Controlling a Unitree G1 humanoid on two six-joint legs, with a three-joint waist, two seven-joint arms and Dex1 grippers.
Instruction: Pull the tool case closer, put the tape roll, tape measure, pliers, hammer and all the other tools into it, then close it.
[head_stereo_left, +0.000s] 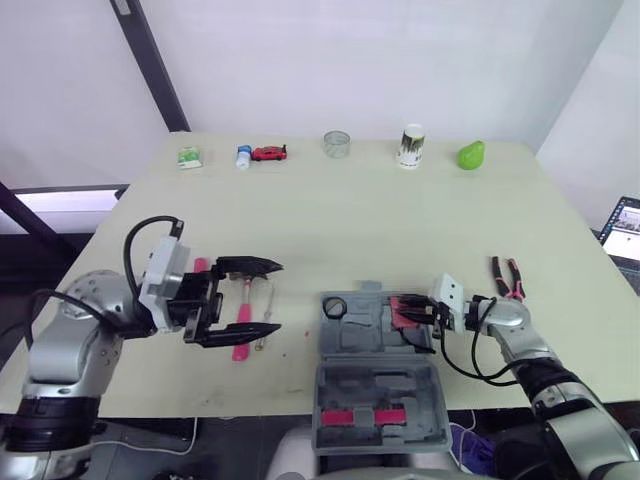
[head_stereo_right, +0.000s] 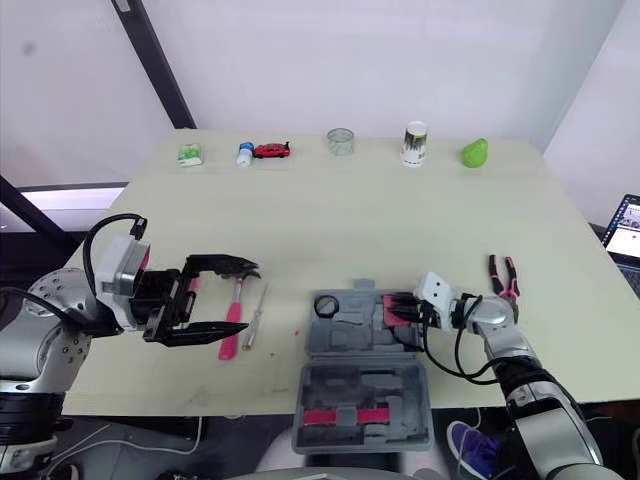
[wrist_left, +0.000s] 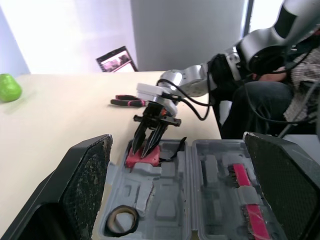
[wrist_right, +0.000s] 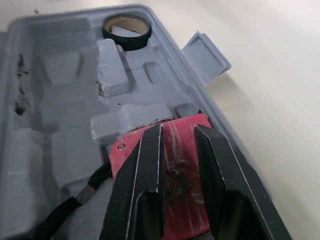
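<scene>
The grey tool case (head_stereo_left: 350, 352) lies open at the table's front edge, its lid toward me. A black tape roll (head_stereo_left: 334, 307) sits in its far-left pocket. My right gripper (head_stereo_left: 418, 312) is over the case's right side, fingers (wrist_right: 145, 165) close together on the red tape measure (wrist_right: 175, 135), which rests tilted in the tray. My left gripper (head_stereo_left: 278, 297) hovers wide open over the pink-handled hammer (head_stereo_left: 241, 338) and a thin screwdriver (head_stereo_right: 254, 318), holding nothing. The pliers (head_stereo_left: 506, 277) lie on the table to the right of the case.
Along the far edge stand a green packet (head_stereo_left: 189, 157), a small bottle (head_stereo_left: 243, 157), a red toy car (head_stereo_left: 268, 153), a glass jar (head_stereo_left: 337, 144), a cup (head_stereo_left: 411, 146) and a green fruit (head_stereo_left: 471, 155). Another pink-handled tool (head_stereo_left: 200, 265) lies by my left wrist. A laptop (head_stereo_left: 625, 228) sits off the table's right.
</scene>
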